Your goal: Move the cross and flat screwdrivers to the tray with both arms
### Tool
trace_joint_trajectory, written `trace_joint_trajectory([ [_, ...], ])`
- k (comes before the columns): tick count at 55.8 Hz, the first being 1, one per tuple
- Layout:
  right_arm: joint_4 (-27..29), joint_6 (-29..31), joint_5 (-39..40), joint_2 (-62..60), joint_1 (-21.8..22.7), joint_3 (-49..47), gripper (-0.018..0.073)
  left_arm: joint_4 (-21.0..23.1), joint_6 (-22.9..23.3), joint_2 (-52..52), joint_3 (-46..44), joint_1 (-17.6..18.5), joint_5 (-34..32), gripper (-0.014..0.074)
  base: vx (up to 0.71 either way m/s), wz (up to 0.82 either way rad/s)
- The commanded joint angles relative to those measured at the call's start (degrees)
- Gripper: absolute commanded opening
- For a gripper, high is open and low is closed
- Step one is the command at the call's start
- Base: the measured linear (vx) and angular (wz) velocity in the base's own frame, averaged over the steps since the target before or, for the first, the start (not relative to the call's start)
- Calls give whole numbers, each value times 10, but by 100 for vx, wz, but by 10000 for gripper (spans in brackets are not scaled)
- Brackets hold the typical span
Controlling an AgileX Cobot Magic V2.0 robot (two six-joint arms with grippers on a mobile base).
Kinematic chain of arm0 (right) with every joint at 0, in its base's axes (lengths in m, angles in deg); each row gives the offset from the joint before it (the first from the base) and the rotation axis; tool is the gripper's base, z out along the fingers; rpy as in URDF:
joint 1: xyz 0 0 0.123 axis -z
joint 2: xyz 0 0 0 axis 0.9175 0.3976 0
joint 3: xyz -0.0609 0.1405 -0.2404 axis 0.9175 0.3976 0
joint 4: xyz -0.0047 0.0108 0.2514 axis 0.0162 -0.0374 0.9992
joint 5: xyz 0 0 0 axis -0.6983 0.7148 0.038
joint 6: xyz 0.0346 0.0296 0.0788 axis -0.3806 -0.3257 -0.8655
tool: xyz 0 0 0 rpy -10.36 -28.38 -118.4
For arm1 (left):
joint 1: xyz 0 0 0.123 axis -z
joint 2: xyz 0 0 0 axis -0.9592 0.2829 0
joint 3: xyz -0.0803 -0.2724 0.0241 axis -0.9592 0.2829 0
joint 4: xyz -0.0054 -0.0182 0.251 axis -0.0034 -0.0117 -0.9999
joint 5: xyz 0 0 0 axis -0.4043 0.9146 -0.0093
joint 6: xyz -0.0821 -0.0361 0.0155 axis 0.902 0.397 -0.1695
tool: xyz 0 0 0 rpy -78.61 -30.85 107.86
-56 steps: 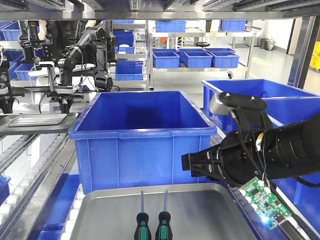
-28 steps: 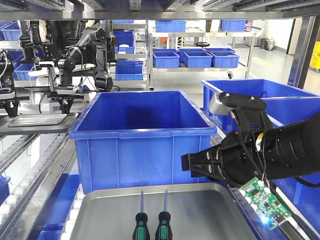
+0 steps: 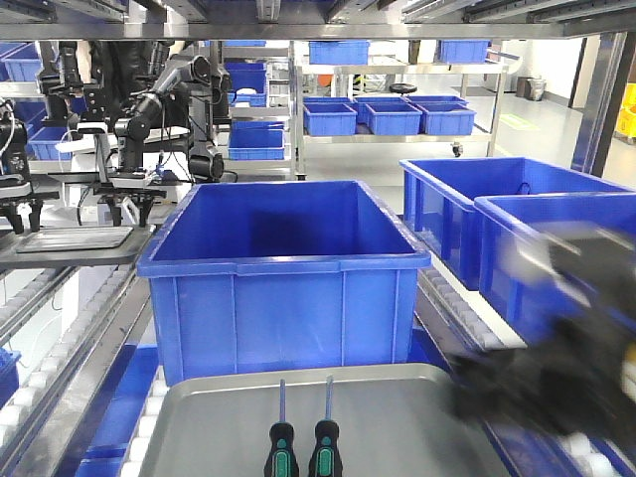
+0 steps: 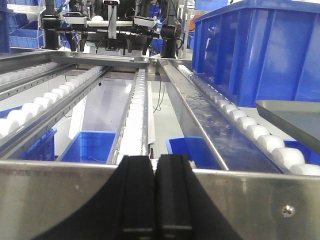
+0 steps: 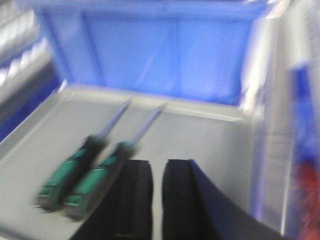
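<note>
Two screwdrivers [image 3: 298, 442] lie side by side, handles near and shafts pointing far, inside the grey tray [image 3: 417, 417] in front of a big blue bin [image 3: 283, 288]. The right gripper [image 5: 152, 200], jaws slightly parted and holding nothing, is moving fast by the tray's far right corner; the left gripper [image 4: 154, 200], jaws pressed together and empty, rests at a metal rail, away from the tray. Judging risk: the right arm [image 3: 566, 378] is motion-blurred, so a sweep could knock the handles; handle ends are cropped in front view.
</note>
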Motion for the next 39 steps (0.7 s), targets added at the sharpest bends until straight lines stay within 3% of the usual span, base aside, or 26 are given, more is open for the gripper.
trace_joint_trajectory([
  [1, -7, 6, 138, -92, 35, 91, 101, 1, 6, -8, -15, 0, -46, -6, 0, 0],
  [11, -40, 6, 224, -304, 133, 307, -13, 1, 6, -8, -15, 0, -46, -6, 0, 0],
  [18, -71, 6, 225, -445, 184, 410, -12, 1, 6, -8, -15, 0, -46, -6, 0, 0],
  [29, -72, 4, 225, -566, 196, 514, -11, 1, 6, -8, -15, 0, -46, -6, 0, 0],
  [32, -73, 4, 180, -583, 196, 511, -11, 1, 6, -8, -15, 0, -46, -6, 0, 0],
  [39, -71, 4, 168, -589, 196, 512, -11, 1, 6, -8, -15, 0, -46, -6, 0, 0],
])
